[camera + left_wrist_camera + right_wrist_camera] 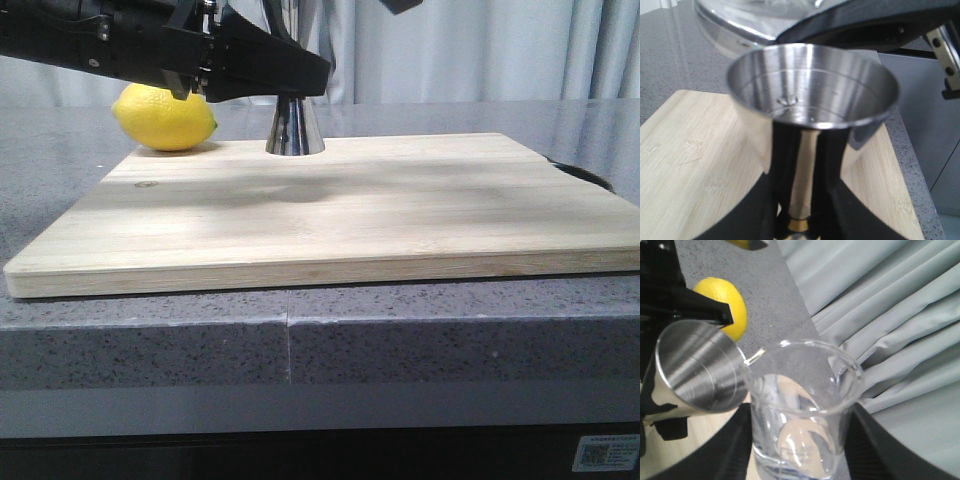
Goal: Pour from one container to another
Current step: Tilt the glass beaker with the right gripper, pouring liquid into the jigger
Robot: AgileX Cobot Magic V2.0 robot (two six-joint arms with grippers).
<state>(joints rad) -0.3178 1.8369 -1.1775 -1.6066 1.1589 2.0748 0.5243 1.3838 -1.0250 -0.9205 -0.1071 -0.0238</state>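
Observation:
The steel jigger (295,130) is held just above the wooden cutting board (330,215). My left gripper (290,75) reaches in from the left and is shut on the jigger's narrow waist, just above the gold band (799,224). The jigger's open cup (812,85) shows a small drop on its inner wall. My right gripper (800,440) is shut on the clear glass beaker (802,405), which is tilted, with its pouring lip at the rim of the jigger (697,367). The beaker (755,20) hangs just above the cup. In the front view the beaker is hidden.
A yellow lemon (165,118) lies at the board's back left corner, right behind my left arm. The board rests on a grey speckled counter (300,330). Pale curtains (480,50) hang behind. A dark rim (585,177) shows past the board's right end.

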